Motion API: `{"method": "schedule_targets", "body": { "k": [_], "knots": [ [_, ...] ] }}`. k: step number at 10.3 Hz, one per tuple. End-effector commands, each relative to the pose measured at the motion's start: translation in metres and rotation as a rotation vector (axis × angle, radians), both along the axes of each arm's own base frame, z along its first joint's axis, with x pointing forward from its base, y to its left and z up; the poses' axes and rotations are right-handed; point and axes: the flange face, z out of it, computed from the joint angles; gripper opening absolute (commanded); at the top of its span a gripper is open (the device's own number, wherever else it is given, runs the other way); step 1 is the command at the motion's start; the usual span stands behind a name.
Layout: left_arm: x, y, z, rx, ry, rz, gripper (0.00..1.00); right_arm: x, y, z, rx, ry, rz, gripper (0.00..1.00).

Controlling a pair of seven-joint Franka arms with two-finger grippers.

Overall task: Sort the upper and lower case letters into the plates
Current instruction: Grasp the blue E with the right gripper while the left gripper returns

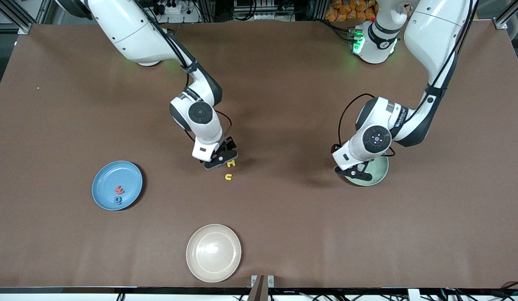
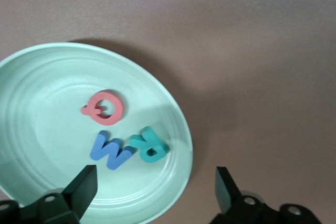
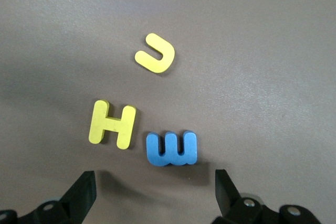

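Hovering right gripper (image 3: 152, 192) (open) over yellow H (image 3: 112, 125), blue w (image 3: 171, 149).

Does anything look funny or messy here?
Not much. The blue M and teal R touch in the mint plate. Three letters lie loose on the table: H, w, u.

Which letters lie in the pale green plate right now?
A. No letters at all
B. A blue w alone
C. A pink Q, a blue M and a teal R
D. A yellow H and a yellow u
C: the left wrist view shows the pink Q, blue M and teal R lying in the pale green plate.
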Motion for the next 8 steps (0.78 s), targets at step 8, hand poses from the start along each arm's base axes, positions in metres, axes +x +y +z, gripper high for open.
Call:
{"method": "schedule_targets", "body": {
  "k": [8],
  "knots": [
    [-0.007, -0.082, 0.03, -0.05, -0.061, 0.182, 1.0, 0.015, -0.001, -0.005, -0.014, -0.039, 0.016, 1.0]
  ]
}}
